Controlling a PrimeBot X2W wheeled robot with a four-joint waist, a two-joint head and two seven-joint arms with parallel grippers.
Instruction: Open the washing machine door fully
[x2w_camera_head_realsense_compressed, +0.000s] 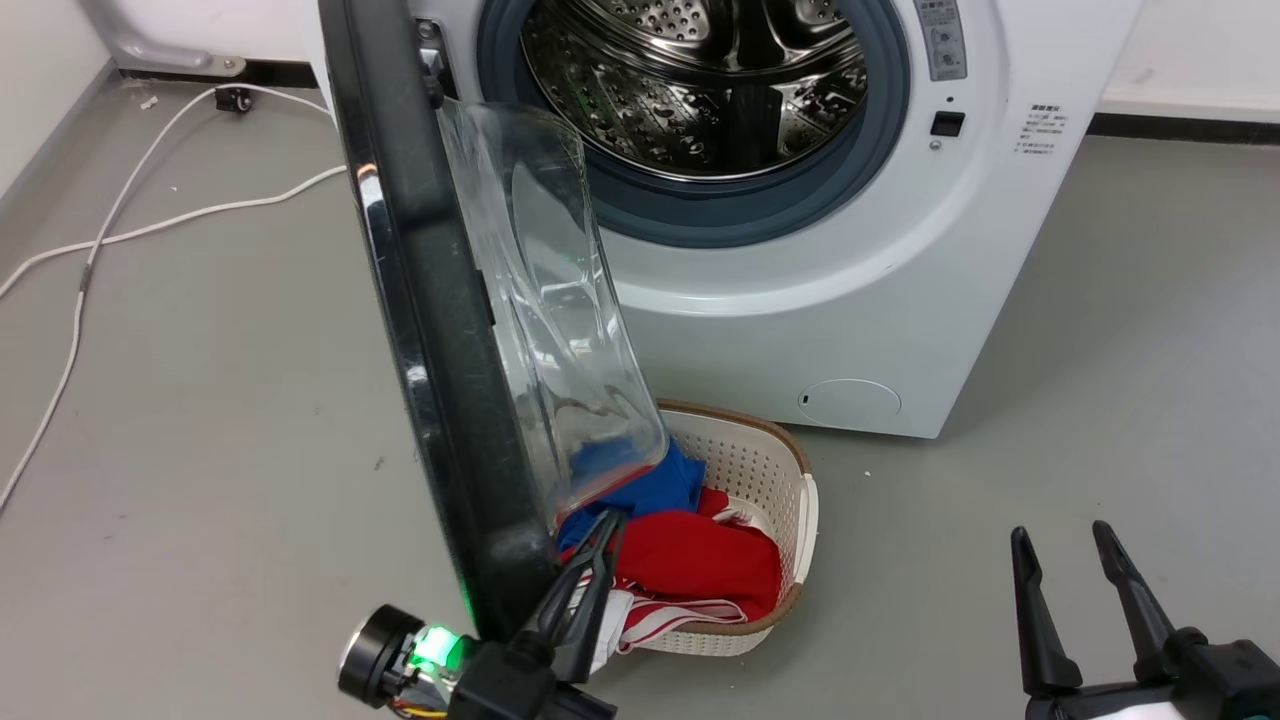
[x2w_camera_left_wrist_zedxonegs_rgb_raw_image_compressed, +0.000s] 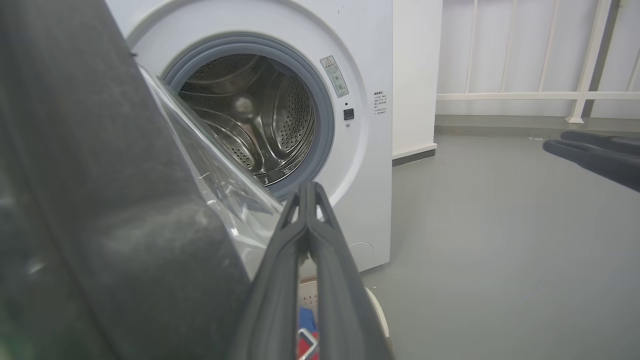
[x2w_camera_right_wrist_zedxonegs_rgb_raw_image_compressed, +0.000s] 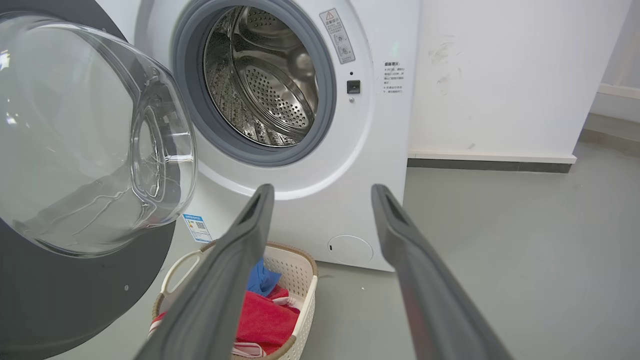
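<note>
The white washing machine stands ahead with its steel drum exposed. Its glossy black door with the clear glass bowl swings out on the left, edge-on to the head view. My left gripper is shut, its fingers pressed together just right of the door's lower edge, beside the glass. In the left wrist view the door looms at the left beside the shut gripper. My right gripper hangs open at the lower right, away from the machine; the door shows left.
A white plastic basket with red and blue clothes sits on the grey floor in front of the machine, under the door. White cables trail over the floor at the left. A white railing stands beyond the machine.
</note>
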